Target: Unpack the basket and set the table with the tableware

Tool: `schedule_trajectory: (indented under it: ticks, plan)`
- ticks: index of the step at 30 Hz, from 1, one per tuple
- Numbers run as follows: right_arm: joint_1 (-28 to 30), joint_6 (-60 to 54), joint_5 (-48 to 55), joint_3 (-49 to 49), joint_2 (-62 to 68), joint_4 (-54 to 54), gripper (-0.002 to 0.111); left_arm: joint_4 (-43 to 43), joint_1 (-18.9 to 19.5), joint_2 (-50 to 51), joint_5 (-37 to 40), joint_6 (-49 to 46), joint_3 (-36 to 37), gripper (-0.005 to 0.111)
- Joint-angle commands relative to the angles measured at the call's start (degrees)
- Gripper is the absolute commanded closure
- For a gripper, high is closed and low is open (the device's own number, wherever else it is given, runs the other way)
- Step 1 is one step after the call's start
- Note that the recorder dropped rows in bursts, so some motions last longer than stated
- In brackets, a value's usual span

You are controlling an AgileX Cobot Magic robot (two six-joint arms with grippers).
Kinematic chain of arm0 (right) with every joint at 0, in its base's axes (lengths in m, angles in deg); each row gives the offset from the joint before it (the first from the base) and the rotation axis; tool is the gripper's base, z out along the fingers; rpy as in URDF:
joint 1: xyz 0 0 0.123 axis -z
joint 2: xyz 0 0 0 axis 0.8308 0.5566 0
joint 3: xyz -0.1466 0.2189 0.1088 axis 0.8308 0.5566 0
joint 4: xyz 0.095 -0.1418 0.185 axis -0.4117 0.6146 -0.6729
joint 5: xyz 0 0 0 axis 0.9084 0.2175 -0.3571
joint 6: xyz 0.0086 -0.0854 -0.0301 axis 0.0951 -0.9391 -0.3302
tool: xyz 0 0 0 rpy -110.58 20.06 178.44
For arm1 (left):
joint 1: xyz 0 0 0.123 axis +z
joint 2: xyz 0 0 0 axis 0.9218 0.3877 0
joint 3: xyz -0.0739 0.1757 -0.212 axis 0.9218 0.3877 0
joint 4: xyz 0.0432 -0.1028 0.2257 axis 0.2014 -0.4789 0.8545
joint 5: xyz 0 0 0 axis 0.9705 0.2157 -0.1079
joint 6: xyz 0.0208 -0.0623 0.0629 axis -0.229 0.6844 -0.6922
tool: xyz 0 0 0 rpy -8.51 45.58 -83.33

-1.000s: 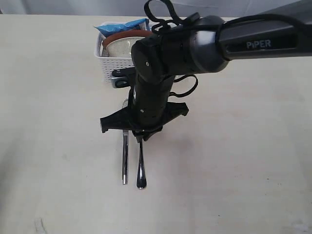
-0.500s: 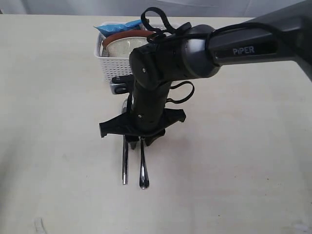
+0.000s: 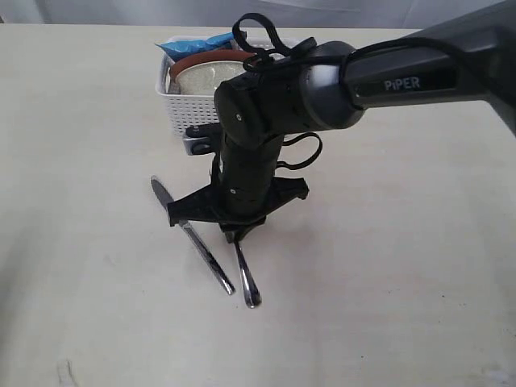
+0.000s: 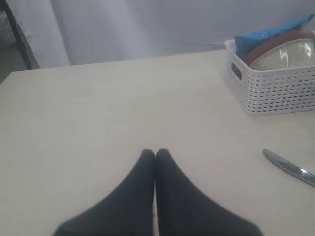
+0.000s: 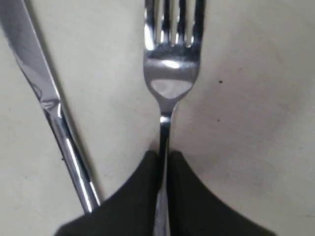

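The fork [image 5: 171, 73] lies flat on the table [image 3: 387, 282], in front of the basket [image 3: 187, 109] and a little apart from it. Its long axis runs from the basket side towards the near edge, leaning slightly to the right in the exterior view. The rounded end of the handle points to the near edge. The tines point back towards the basket, and in that view they are hidden under the right arm [image 3: 266, 105]. The right pincer [image 5: 163, 155] stands over the fork, and its two dark fingers are closed on the thin handle just behind the neck.

The knife [image 3: 197, 242] lies flat beside the fork, on the left of it in the exterior view. It is set at an angle, with the blade tip pointing away to the left and the handle end close to the fork's handle end without touching it. So the two pieces make a narrow V that opens towards the basket. Part of the knife passes under the pincer body.

In the white basket a blue packet [image 3: 197, 42], a brown-red plate [image 3: 201, 59] and a pale bowl [image 3: 201, 78] stand tilted.

The left pincer [image 4: 155, 153] is well away from the fork, over bare table. Its fingers [image 4: 138, 196] are pressed together and hold nothing.

The fork is bright polished steel with four tines and a slim handle.
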Motion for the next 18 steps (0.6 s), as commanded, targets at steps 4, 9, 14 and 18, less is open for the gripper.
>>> schedule_trajectory:
  ticks: [4,9,14,18]
  plan:
    - [0.3,1.0,-1.5,-0.8,0.4,-4.1,0.109,0.0,-0.2,-0.2,-0.5,-0.1,0.1,0.106]
    - [0.3,-2.4,-4.0,-1.1,0.6,-11.7,0.109,0.0,-0.2,-0.2,-0.5,-0.1,0.1,0.106]
    - [0.3,-2.6,-3.1,-1.1,0.6,-11.7,0.109,0.0,-0.2,-0.2,-0.5,-0.1,0.1,0.106]
    - [0.5,-1.8,-3.1,-1.1,0.6,-11.7,0.109,0.0,-0.2,-0.2,-0.5,-0.1,0.1,0.106]
